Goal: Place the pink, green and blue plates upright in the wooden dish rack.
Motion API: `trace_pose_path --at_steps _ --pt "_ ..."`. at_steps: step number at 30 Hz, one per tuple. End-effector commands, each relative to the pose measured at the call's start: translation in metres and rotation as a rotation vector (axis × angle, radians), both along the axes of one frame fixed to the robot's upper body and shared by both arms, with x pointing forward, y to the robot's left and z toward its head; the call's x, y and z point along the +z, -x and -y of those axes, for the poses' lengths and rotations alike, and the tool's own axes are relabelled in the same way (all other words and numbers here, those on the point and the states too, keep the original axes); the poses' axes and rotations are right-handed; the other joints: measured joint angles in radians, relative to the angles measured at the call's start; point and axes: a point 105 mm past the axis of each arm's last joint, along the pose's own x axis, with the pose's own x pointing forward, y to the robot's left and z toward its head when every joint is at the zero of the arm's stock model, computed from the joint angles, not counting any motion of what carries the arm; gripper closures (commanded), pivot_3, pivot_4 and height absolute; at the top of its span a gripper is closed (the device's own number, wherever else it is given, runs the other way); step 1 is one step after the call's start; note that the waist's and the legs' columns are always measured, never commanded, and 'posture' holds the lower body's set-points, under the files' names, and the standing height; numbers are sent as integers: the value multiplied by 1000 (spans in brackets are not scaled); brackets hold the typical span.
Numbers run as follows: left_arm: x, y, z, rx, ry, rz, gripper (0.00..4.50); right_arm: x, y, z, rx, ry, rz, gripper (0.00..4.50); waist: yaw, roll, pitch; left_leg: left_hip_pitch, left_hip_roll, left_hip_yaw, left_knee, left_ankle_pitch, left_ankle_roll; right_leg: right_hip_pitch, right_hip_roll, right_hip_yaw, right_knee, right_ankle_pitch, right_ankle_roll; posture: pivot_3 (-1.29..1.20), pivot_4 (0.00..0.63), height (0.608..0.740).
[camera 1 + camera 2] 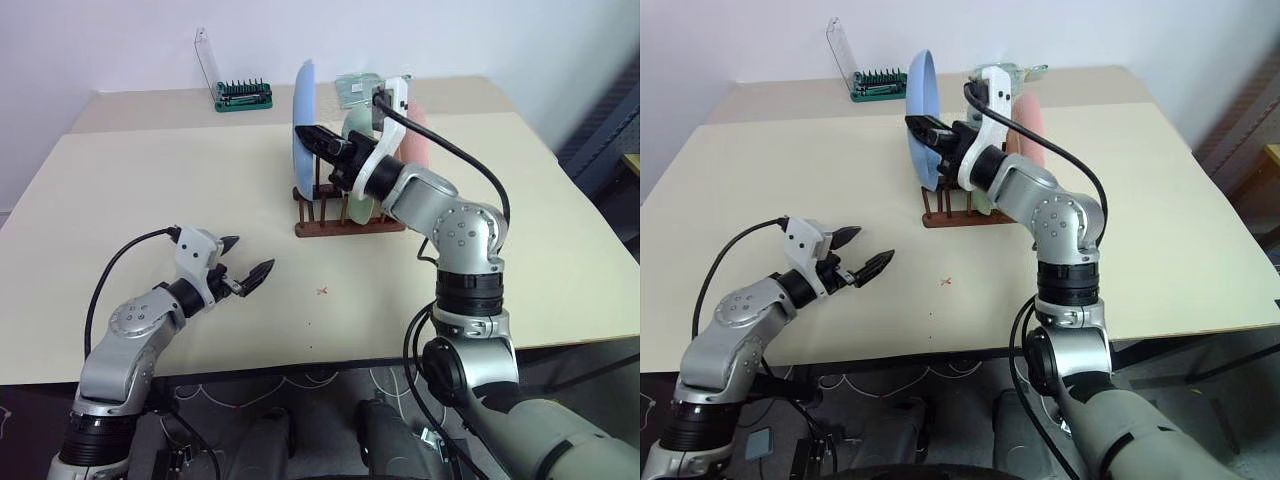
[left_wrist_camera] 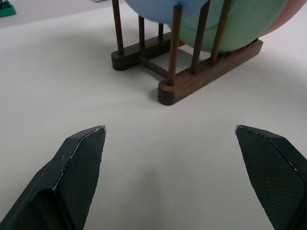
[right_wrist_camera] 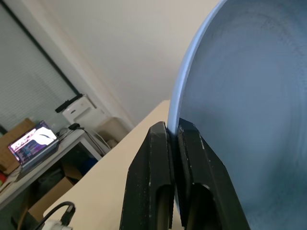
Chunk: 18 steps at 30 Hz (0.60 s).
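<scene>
The blue plate [image 1: 303,120] stands upright at the left end of the wooden dish rack [image 1: 345,222]. My right gripper [image 1: 308,134] is shut on its rim, and the right wrist view shows both fingers pinching that rim [image 3: 173,132]. To the right of it in the rack stand the green plate [image 1: 360,205] and the pink plate [image 1: 416,148], partly hidden by my right arm. Low over the table, left of and nearer than the rack, my left gripper [image 1: 250,255] is open and holds nothing. In the left wrist view it faces the rack [image 2: 201,76].
A green tool holder [image 1: 243,95] with a clear panel stands at the back left of the table. A small red cross mark [image 1: 322,291] lies on the cream tabletop [image 1: 150,190] in front of the rack. A greyish strip [image 1: 140,105] adjoins behind.
</scene>
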Motion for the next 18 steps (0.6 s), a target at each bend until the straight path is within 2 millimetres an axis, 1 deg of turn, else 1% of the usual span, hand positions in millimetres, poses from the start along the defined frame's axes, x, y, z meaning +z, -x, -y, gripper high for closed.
trace_pose_path --at_steps 1,7,10,16,18 --pt "8 4 7 -25 10 31 59 18 3 -3 20 -22 37 4500 0 0 0 0 0 0 0 0 0 0 0 0 0 0 0 0 150 740" --pt "8 4 8 -31 18 28 59 14 1 -1 11 -24 2 4500 0 0 0 0 0 0 0 0 0 0 0 0 0 0 0 0 150 740" --pt "8 3 8 -33 19 28 3 15 0 -1 7 -23 5 3487 0 0 0 0 0 0 0 0 0 0 0 0 0 0 0 0 150 740" --pt "9 3 9 -36 22 29 3 18 1 0 -2 -15 33 477 0 0 0 0 0 0 0 0 0 0 0 0 0 0 0 0 150 740" --pt "9 3 10 -37 23 28 3 21 3 -1 -2 -9 54 477 0 0 0 0 0 0 0 0 0 0 0 0 0 0 0 0 150 740"
